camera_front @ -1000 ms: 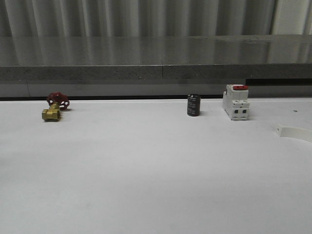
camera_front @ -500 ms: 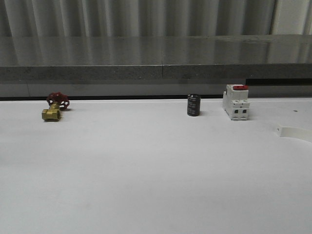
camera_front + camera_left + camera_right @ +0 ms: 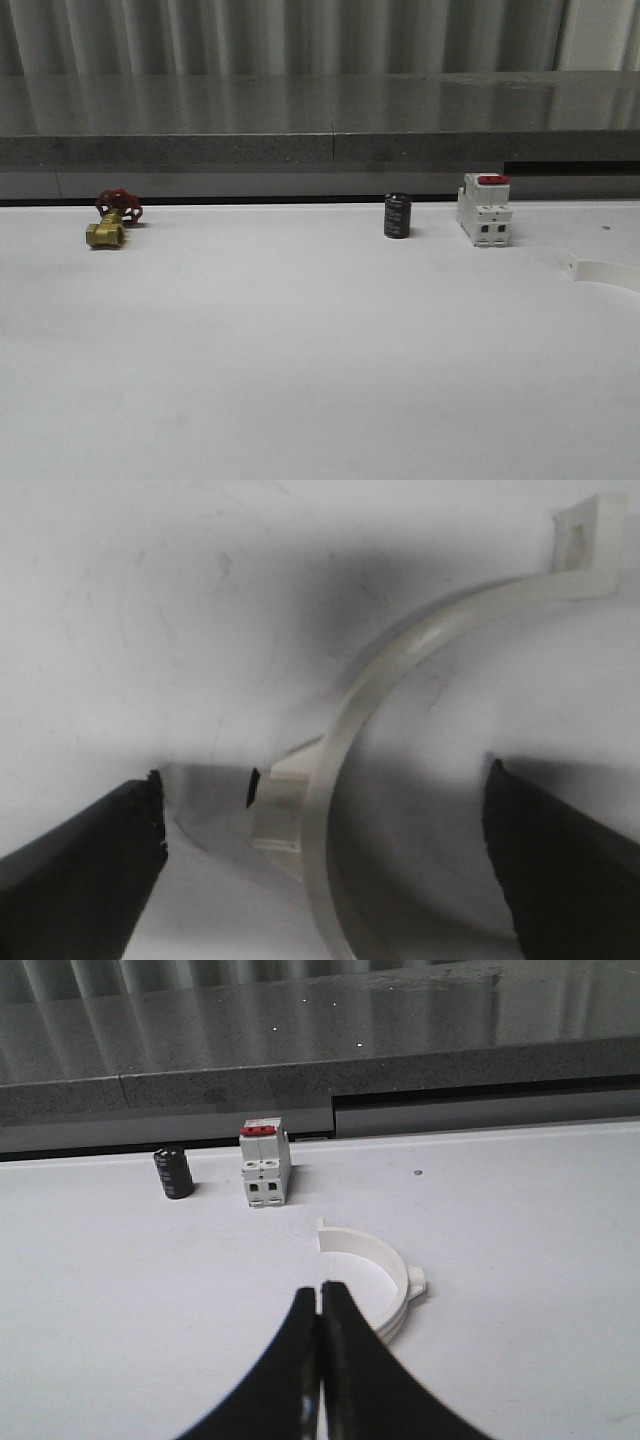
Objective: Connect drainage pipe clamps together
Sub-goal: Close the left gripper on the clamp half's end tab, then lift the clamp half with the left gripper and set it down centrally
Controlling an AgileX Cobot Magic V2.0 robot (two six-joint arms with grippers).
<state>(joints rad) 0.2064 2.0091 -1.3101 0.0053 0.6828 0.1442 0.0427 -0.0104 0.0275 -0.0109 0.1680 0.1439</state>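
the joining looks barely begun, judging by how things lie: the two halves are apart, each with its own arm near it. in the left wrist view the left gripper (image 3: 325, 860) is spread wide, its two dark fingers (image 3: 85, 865) standing either side of a white plastic semicircular clamp half (image 3: 400, 670) that lies flat on the white table (image 3: 130, 610); the band with its small outer tab runs up between the jaws, touching neither, so nothing is gripped yet. in the right wrist view the right gripper (image 3: 320, 1360) is clenched, its black fingertips pressed together on nothing, and it points toward a second white half-ring with end flanges and a side tab (image 3: 375, 1265), which rests on the table just beyond the tips, toward 1 o'clock from them. the front view catches one end of a white half-ring (image 3: 603, 272) at the table's 3 o'clock edge, with a white boxy breaker with a red switch (image 3: 484, 210) at about 1 o'clock, a short black cylinder (image 3: 397, 216) near 12 o'clock, and a brass valve with a red handwheel (image 3: 112, 220) at about 10 o'clock. left to do, as i judge it: close on the straddled half, take hold of the other, bring flange to flange and press them into one ring.
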